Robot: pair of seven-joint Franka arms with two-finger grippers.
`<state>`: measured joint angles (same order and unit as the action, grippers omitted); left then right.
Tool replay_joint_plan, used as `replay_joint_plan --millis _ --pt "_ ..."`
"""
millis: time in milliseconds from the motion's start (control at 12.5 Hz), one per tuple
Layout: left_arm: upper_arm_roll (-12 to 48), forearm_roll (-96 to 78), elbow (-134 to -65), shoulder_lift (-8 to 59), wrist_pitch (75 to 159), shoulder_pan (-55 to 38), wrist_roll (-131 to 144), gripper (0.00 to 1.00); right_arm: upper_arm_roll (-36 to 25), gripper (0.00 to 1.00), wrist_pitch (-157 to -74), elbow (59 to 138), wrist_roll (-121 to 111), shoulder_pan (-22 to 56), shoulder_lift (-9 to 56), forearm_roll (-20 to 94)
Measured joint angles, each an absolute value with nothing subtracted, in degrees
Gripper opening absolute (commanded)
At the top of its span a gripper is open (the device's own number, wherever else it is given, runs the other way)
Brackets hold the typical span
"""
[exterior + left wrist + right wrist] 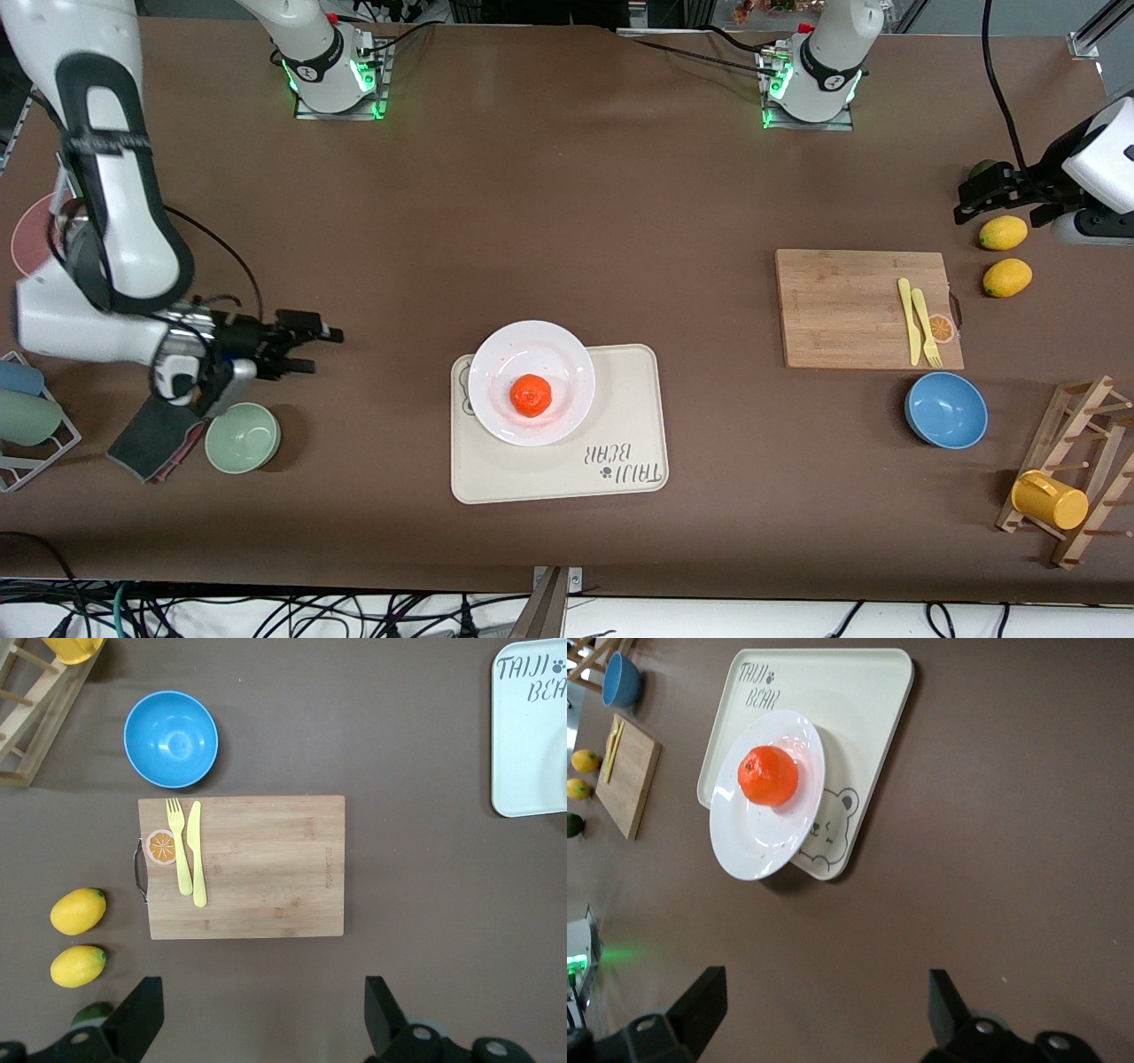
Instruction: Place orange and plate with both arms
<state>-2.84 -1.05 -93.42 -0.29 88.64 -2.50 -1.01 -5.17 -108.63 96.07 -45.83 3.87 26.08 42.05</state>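
Red-orange orange point(532, 395) on glossy wht plate point(496, 363)

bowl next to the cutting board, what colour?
Blue. The bowl shows best in the left wrist view, beside the cutting board.

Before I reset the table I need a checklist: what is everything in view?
orange: 1, red-orange, on the plate
plate: 1, white, on the tray, overhanging its edge
bear tray: 1, cream, table middle
cutting board: 1, bamboo, toward the left arm's end
knife and fork: 1 each, yellow, on the board
lemons: 2, yellow, beside the board
blue bowl: 1, nearer the camera than the board
green bowl: 1, toward the right arm's end
yellow mug: 1, on the wooden rack
left gripper: open, near the lemons
right gripper: open, above the green bowl
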Motion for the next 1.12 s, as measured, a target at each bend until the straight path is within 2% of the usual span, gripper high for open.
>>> replay_joint_plan --millis 240,561,801,1122 --pt "-2.84 -1.05 -93.41 -0.22 88.61 -2.50 -1.01 1.00 -5.41 1.00 -104.37 99.66 -35.31 3.98 16.49 29.41" --pt "-2.84 -1.05 -93.40 -0.13 88.59 -2.50 -1.01 1.00 -5.91 1.00 -98.84 100.28 -21.75 4.00 5.77 12.86" --pt "-2.84 -1.05 -93.39 -0.09 88.57 -2.50 -1.01 1.00 -6.09 1.00 -93.01 100.34 -14.81 4.00 -1.46 5.45" --pt "-2.84 -1.05 -93.39 -0.08 88.57 -2.50 -1.01 1.00 -6.09 1.00 -92.65 100.34 -13.38 4.01 -2.78 2.55"
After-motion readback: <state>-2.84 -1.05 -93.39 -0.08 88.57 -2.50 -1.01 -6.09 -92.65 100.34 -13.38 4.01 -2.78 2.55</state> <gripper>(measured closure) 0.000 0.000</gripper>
